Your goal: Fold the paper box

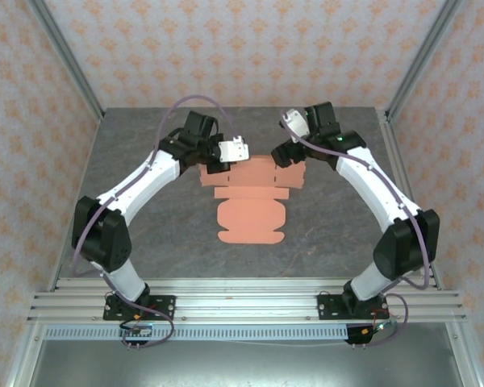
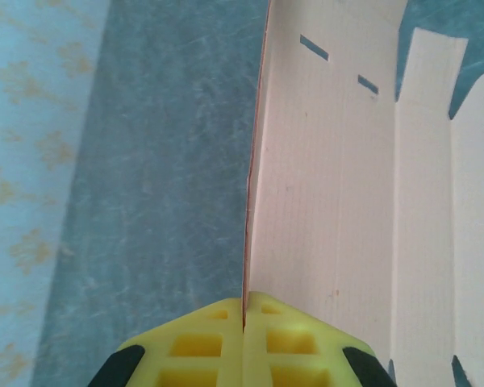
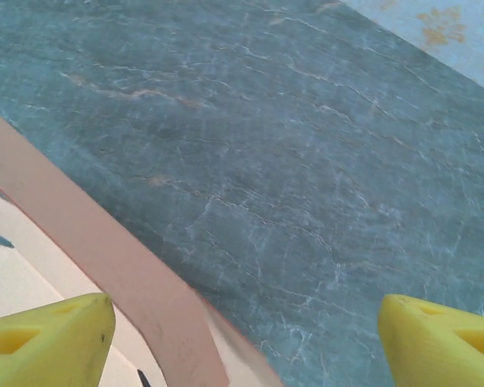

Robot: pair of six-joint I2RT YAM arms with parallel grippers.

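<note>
The salmon-orange paper box (image 1: 251,205) lies as a flat die-cut sheet in the middle of the bench (image 1: 347,234), between the two arms. Along its far edge a narrow flap (image 2: 331,201) stands upright, and the left tool (image 2: 244,310) is pinched tight on that flap's edge. The right tool (image 3: 246,322) gapes wide and holds nothing, with a raised cardboard strip (image 3: 105,250) just beside one finger.

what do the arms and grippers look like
Both the left arm and right arm have white links, black joints and a purplish cable running along them. The left gripper and right gripper have chunky yellow fingers with moulded hollows; the left's show black patches.
</note>
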